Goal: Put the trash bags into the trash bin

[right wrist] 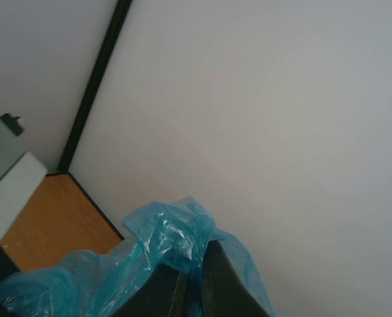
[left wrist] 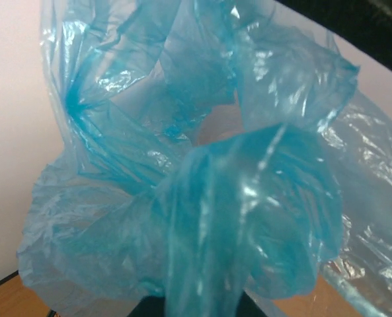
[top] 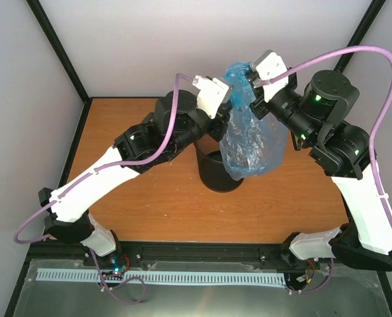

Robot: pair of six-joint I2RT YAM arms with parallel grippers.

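Ok so starting nearest me: the bin point(top: 215, 173) sits about mid-table point(top: 149, 211), mouth up. The bag point(top: 248, 135) hangs right above it and a touch to the right, so its bottom end covers the bin's right rim rather than the middle of the opening. The bag's long axis runs from that low near end up and back to the bunched top at the far side, where both arms have hold of it. My left gripper point(top: 230, 100) is clamped tight on the plastic from the left, and its wrist view is basically wall-to-wall blue film. The right gripper point(top: 254, 80) pinches the top bunch from the right, and its own camera shows the jaws nearly closed with film squeezed between them. Both are about equally close to the bag, but the left one is nearer the bin. My read is the whole thing wants to come a bit left and toward me before going down, otherwise the bottom may catch the rim.
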